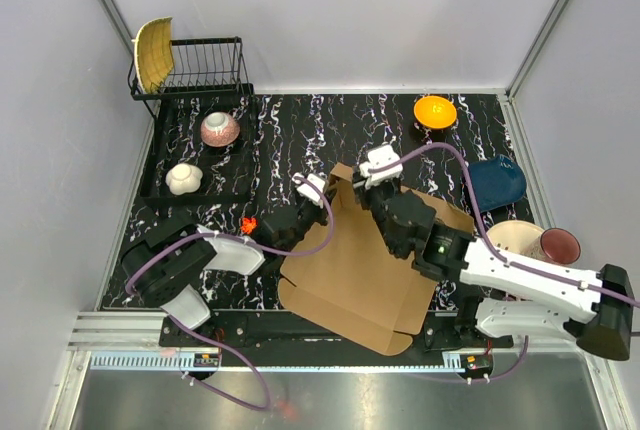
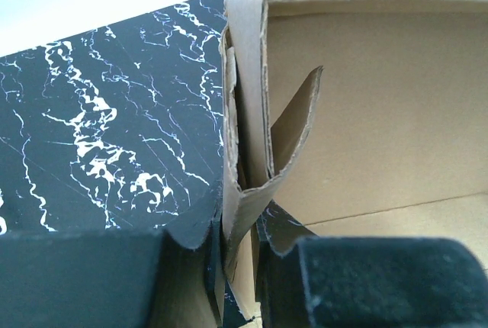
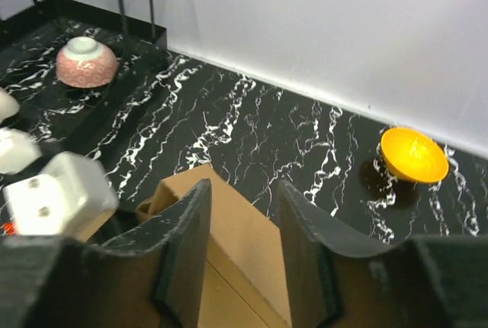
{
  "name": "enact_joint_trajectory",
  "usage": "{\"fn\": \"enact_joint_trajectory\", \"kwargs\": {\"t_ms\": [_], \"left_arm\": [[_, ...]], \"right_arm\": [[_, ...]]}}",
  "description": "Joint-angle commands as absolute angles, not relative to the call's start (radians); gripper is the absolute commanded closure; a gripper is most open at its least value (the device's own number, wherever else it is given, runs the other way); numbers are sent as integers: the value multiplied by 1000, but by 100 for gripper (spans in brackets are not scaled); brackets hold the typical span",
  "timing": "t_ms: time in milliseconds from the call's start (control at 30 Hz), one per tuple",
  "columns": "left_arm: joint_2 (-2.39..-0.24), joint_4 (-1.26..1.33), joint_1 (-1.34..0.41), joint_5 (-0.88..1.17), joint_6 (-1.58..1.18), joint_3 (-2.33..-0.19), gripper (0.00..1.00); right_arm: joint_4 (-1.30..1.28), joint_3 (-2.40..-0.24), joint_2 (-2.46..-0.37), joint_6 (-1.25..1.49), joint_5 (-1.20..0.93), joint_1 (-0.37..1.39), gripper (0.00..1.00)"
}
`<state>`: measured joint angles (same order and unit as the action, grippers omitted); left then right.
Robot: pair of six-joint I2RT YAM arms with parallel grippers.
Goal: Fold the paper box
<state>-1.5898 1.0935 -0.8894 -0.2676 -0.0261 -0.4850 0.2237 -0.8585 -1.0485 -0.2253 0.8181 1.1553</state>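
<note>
L gripper [image 2: 240, 248] pinched tight on upright corner wall of paper box [image 2: 366, 107]. R gripper [image 3: 244, 236] approx half open, jaws above box edge; contact unclear.

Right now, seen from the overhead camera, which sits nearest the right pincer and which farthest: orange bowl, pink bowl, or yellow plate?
From the right pincer, at the paper box's back wall:
1. Orange bowl, back right.
2. Pink bowl, in the black tray on the left.
3. Yellow plate, in the wire rack, far back left.
</note>
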Motion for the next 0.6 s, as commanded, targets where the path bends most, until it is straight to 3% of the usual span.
{"fn": "enact_joint_trajectory", "kwargs": {"t_ms": [0,300,567], "left_arm": [[-1580,1190,-900,-314,-29,-468,97],[-1608,1213,-908,-311,-32,-465,96],[-1600,1221,-913,-324,-31,-454,93]], "right_arm": [[170,-900,-1107,-16,740,1039,57],[238,-937,-1310,37,592,968,60],[248,-873,-1368,101,548,968,64]]}}
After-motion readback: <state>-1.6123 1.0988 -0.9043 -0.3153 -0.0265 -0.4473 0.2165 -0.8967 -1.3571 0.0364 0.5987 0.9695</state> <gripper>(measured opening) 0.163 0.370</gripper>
